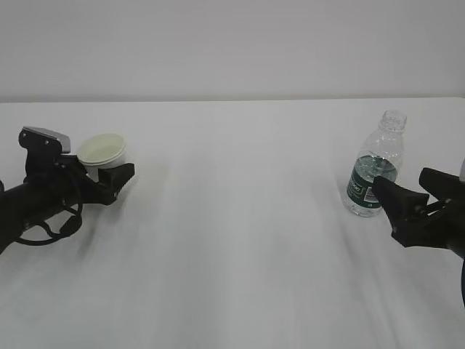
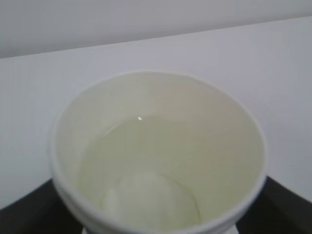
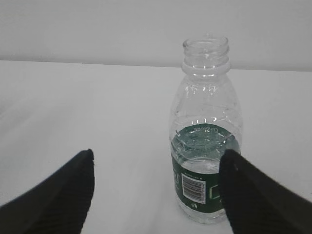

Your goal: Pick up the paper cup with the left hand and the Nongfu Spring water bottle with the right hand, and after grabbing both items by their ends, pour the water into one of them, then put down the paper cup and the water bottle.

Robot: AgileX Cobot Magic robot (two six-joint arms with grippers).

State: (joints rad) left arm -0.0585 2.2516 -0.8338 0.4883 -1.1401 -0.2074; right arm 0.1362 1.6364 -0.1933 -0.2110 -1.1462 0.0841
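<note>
white table (image 1: pixel 240 240) holds one paper cup (image 1: pixel 102 150), one bottle (image 1: pixel 375 169), two wide claws (image 3: pixel 156 190).

A white table (image 1: pixel 240 240) (faintly creased, evenly lit) meets a plain pale grey wall (image 1: pixel 232 43).

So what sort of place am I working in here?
Probably a lab or test bench: a bare white table against a blank wall, holding only a paper cup and an uncapped water bottle.

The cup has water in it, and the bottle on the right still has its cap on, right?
Not quite. The bottle has no cap: its neck is open, as the right wrist view shows. The rest holds: the cup has water in it, and the bottle stands on the right.
</note>
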